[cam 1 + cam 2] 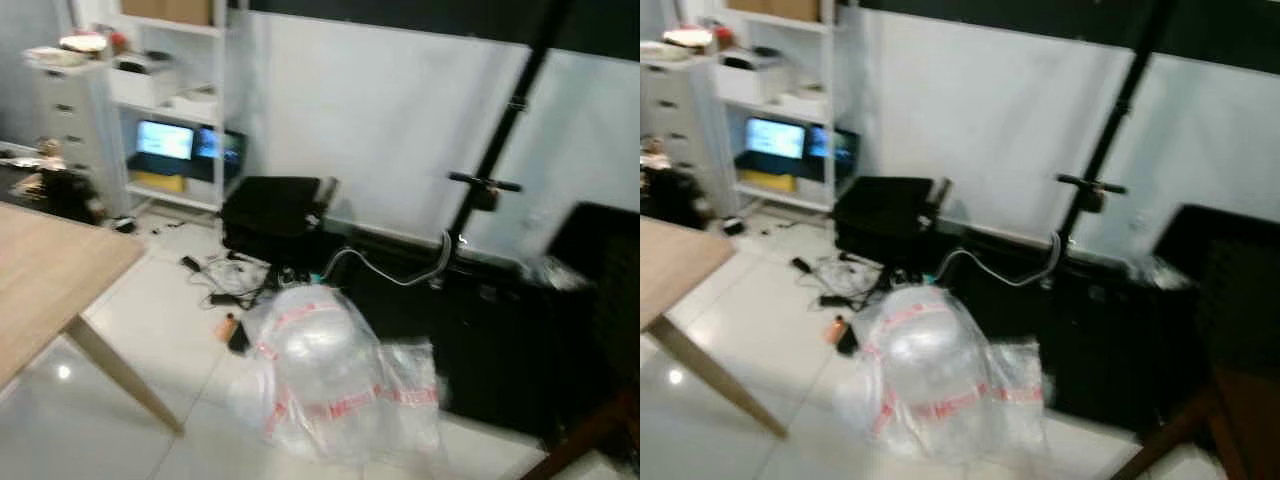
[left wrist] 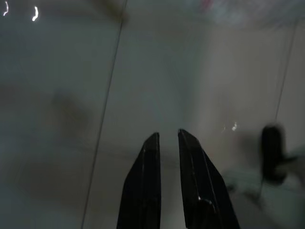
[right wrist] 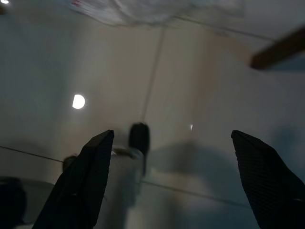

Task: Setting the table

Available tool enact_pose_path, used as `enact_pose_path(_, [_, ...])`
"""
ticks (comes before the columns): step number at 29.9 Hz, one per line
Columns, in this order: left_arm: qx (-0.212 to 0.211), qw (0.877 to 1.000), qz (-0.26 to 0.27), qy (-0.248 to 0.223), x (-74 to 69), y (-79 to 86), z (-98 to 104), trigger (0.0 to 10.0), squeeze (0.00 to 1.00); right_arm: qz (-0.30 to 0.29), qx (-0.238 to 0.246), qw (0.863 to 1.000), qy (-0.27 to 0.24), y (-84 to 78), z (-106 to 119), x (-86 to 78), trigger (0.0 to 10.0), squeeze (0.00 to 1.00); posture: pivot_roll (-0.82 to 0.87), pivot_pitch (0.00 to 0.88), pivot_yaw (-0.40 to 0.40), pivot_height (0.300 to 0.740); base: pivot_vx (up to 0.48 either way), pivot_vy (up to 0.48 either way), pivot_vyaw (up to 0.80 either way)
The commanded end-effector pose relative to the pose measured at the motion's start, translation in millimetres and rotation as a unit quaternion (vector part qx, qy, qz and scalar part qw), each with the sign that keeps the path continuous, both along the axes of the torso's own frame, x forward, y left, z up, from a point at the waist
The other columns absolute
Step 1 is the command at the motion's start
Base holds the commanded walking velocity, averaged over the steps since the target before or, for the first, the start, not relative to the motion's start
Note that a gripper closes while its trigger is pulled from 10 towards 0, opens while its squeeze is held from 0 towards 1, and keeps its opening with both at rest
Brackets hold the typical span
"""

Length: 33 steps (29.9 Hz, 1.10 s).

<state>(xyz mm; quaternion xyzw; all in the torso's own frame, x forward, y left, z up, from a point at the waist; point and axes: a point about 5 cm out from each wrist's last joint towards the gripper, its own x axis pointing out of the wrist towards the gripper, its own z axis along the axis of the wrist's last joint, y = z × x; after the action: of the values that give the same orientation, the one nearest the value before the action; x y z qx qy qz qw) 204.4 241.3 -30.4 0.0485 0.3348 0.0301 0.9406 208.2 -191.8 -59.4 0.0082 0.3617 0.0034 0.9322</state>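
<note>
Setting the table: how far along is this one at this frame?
Nothing looks set: the visible corner of the wooden table is bare. Nothing in hand: the left gripper, nearly shut, and the open right gripper hang empty over the floor. The whole job looks left.

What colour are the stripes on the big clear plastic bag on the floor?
Red, on the clear plastic bag; clearest in the left eye view.

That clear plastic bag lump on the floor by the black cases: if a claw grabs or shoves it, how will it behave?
The clear plastic bag looks thin and crumpled, so it would likely be floppy and deform under a pinch. It bulges as if mostly air or light filling, so it is probably light for its size. On the glossy tile floor a push would likely make it slide or crumple, not roll.
</note>
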Motion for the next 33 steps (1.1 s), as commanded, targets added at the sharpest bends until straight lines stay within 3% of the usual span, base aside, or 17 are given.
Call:
enact_pose_path(1, [-0.008,1.000,0.000,0.016,-11.7,-2.1,-10,10.0,0.00,-0.001,-0.004,1.000,-0.005,-2.9,-1,-2.6,10.0,0.00,0.06,0.085,0.006,0.740,0.000,0.000,-0.79])
enact_pose_path(23, [-0.004,1.000,-0.013,-0.009,-3.7,-1.2,-13,10.0,0.00,-0.006,0.008,0.999,-0.048,4.0,7,13.6,10.0,0.00,0.05,0.090,0.017,0.740,0.000,0.000,-0.79])
enact_pose_path(29, [0.002,0.999,-0.012,-0.031,2.3,1.3,-8,10.0,0.00,0.014,0.011,0.991,-0.132,11.4,30,37.6,10.0,0.00,0.05,0.095,0.022,0.740,0.000,0.000,-0.79])
enact_pose_path(33, [0.015,0.990,-0.016,-0.138,36.2,4.9,34,10.0,0.00,0.017,0.003,0.963,-0.269,13.9,82,71.2,10.0,0.00,0.05,0.101,0.023,0.740,0.000,0.000,-0.78])
